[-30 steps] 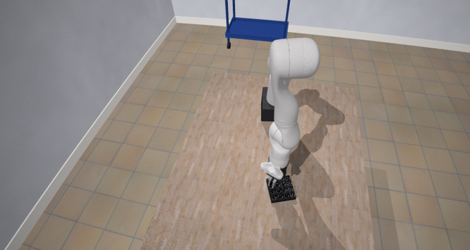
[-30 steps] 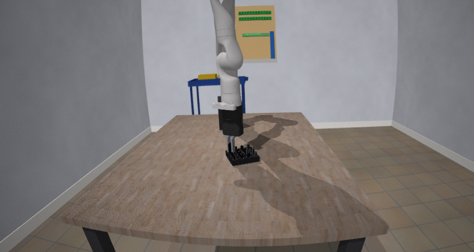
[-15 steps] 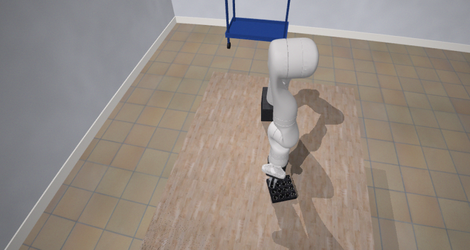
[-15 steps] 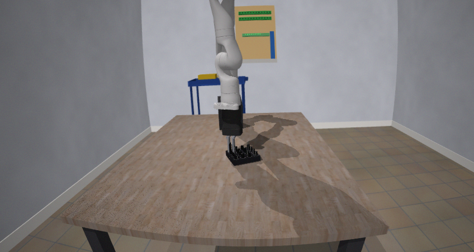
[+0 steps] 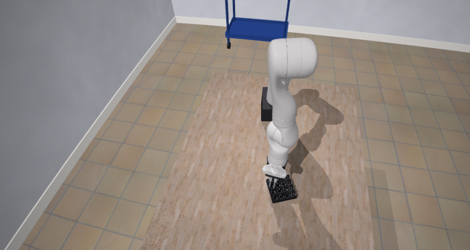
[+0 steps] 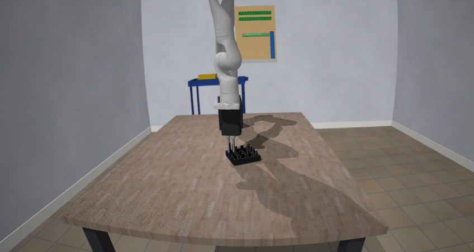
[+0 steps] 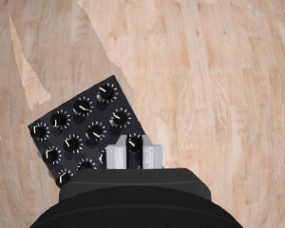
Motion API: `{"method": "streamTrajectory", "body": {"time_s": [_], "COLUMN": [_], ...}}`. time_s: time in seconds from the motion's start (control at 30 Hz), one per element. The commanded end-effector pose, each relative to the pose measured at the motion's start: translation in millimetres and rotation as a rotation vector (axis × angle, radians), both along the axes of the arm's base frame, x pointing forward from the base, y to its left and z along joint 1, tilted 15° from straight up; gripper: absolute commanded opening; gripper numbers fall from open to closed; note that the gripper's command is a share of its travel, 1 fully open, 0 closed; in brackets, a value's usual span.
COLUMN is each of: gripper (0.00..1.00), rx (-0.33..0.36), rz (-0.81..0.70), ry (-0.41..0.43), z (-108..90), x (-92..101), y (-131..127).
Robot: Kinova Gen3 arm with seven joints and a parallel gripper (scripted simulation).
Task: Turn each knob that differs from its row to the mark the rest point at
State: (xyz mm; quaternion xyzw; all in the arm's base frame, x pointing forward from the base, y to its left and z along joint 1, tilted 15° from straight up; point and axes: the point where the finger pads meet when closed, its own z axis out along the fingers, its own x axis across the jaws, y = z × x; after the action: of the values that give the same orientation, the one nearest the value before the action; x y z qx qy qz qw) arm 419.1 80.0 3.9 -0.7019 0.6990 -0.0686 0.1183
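The black knob box (image 5: 284, 199) (image 6: 247, 160) (image 7: 69, 105) stands on the table, turned askew in the wrist view. My gripper (image 5: 272, 183) (image 6: 231, 151) (image 7: 134, 146) points down at the box's side nearest the arm, its fingers shut on both sides of a knob (image 7: 133, 143). By its place, this seems to be A3; the names are too small to read. Its line points up-left in the wrist view, as do those of its row neighbours (image 7: 105, 92) (image 7: 120, 118). In the adjoining row, two knobs (image 7: 82, 106) (image 7: 96, 131) point down-right. The gripper hides the box's near corner and some knobs.
Neighbouring knobs stand close around the fingers. The wooden table (image 5: 210, 148) (image 6: 166, 182) carries the arm's black base block (image 5: 265, 110) behind the box. A blue cart (image 5: 257, 29) (image 6: 203, 82) stands beyond the table's far edge. The arm's shadow falls across the table.
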Motion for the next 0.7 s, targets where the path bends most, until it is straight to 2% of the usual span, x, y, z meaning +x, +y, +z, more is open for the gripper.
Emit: {"method": "streamTrajectory", "body": {"time_s": [0.0,0.67], "gripper": [0.30,0.30], "rx": [-0.013,-0.017], "rz": [0.025,0.041], "ry": [0.003,0.002], "z": [-1.8,-1.8], "x": [-2.7,-2.7], "y": [-3.8,-3.8]}}
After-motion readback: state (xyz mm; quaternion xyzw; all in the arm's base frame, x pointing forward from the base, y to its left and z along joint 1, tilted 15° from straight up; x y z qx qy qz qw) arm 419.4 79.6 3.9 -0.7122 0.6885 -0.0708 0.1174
